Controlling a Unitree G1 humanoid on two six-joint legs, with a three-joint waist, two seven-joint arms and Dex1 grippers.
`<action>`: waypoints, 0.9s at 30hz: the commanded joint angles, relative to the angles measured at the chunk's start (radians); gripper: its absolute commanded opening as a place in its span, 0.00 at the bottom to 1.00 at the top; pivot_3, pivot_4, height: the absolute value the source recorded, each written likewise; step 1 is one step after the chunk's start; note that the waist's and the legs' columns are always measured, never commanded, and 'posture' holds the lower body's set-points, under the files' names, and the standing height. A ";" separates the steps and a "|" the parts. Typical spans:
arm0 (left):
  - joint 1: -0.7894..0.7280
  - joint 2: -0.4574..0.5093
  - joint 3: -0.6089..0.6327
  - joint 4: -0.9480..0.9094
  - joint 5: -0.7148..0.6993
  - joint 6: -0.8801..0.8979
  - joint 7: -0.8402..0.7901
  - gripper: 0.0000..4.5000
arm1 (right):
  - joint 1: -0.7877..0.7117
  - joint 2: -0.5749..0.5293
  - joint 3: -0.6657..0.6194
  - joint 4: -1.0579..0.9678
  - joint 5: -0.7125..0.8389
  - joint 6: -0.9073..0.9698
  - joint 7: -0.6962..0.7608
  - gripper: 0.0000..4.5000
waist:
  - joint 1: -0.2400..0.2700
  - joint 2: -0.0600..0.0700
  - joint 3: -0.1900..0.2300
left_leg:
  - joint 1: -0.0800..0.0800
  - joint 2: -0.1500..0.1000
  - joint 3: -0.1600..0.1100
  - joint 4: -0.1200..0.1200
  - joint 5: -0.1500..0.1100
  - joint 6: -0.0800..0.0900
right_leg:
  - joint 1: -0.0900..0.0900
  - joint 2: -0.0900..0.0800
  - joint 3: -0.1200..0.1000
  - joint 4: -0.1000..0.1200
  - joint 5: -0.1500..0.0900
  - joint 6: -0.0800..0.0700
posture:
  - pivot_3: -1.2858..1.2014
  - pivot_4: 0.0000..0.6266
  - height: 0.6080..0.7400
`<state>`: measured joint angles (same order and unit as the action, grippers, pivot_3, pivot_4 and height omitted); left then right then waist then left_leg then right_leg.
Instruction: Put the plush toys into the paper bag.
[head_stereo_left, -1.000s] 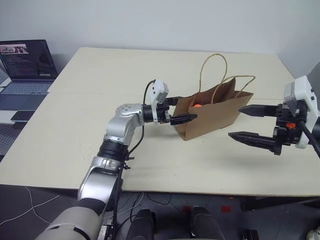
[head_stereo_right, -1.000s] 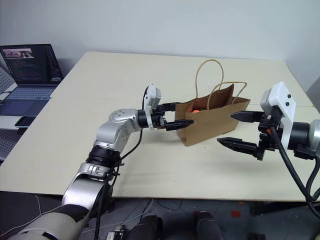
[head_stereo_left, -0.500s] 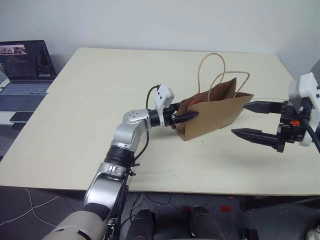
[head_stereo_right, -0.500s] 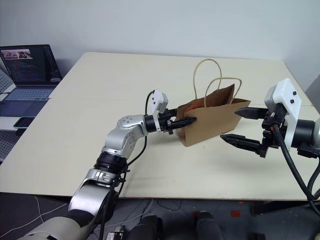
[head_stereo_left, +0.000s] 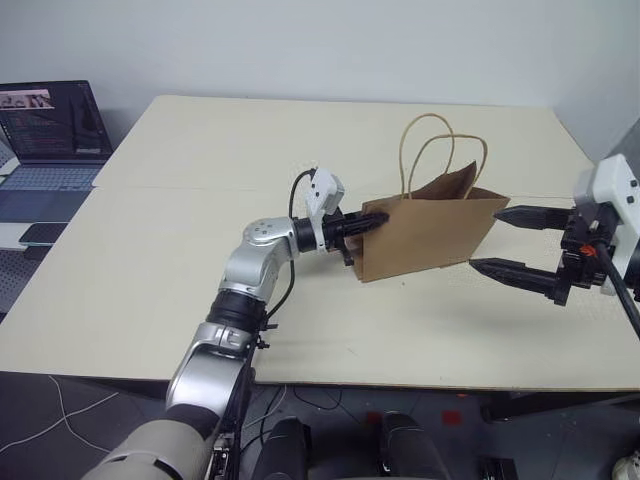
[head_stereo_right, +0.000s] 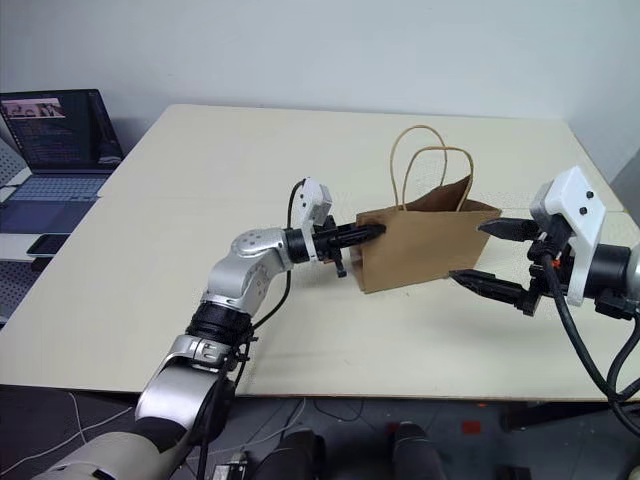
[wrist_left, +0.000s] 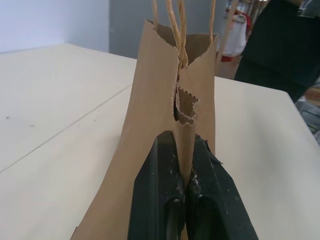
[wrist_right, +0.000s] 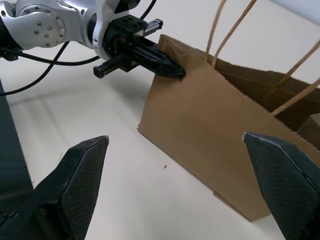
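**Left wrist view: fingers clamping the bag's end fold**

Left wrist view is showing the left gripper (wrist_left: 182, 187) pinching the narrow end of the paper bag (wrist_left: 165, 125), its 2 black fingers (wrist_left: 155, 195) pressing together on the creased side fold just below the serrated rim. Going from left to right across the head views: a laptop (head_stereo_left: 50, 130) is sitting off the desk's far left edge; the left arm is reaching level toward the right over the cream desk (head_stereo_left: 200, 160); the bag is standing upright near the desk's middle, its long axis running left to right, its 2 cord handles (head_stereo_left: 440, 150) rising above the open mouth. The right gripper (head_stereo_left: 520, 245) is hovering just beside the bag's right end, its fingers (head_stereo_left: 505, 270) standing wide apart and holding nothing, one at rim height, one lower, both pointing back toward the bag.

No plush toys are lying on the desk; whether they are sitting inside the bag cannot be told, since the mouth is showing nothing but brown paper.

My reading is that the left arm is steadying the bag. The open end lies directly along the right fingers' line, so the right arm is nearer for gripping that side.
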<state>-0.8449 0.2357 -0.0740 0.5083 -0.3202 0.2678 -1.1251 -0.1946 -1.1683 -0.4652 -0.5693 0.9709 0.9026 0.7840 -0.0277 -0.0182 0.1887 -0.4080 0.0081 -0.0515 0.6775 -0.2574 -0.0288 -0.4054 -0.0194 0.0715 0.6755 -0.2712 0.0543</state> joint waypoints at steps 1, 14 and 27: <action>-0.056 0.046 0.025 0.008 -0.068 0.040 -0.145 0.00 | 0.043 -0.044 -0.128 -0.011 0.005 0.005 0.110 1.00 | 0.000 0.000 0.000 | 0.000 0.000 0.000 0.000 0.000 0.000 | 0.000 0.000 0.000 0.000 0.000 0.000 | 0.52 0.24 1.00; -0.195 0.051 -0.010 0.367 0.064 -0.173 -0.265 0.00 | 0.179 -0.043 -0.246 -0.055 -0.026 0.038 0.185 1.00 | 0.001 0.000 0.000 | 0.000 0.000 0.000 0.000 0.000 0.000 | 0.001 0.000 0.000 0.000 0.000 0.000 | 0.52 0.24 1.00; -0.215 0.107 -0.002 0.418 0.149 -0.281 -0.271 0.73 | 0.153 -0.029 -0.196 -0.029 -0.049 0.013 0.168 1.00 | -0.002 -0.001 0.000 | 0.000 0.000 0.000 0.000 0.000 0.000 | 0.001 0.000 0.000 0.000 0.000 0.000 | 0.52 0.24 1.00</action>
<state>-1.0523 0.3254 -0.0798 0.9563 -0.1793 0.0107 -1.3889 -0.0240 -1.2008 -0.6492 -0.6045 0.9236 0.9366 0.9572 -0.0293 -0.0188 0.1889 -0.4079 0.0080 -0.0517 0.6777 -0.2575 -0.0288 -0.4050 -0.0195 0.0715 0.6754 -0.2712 0.0543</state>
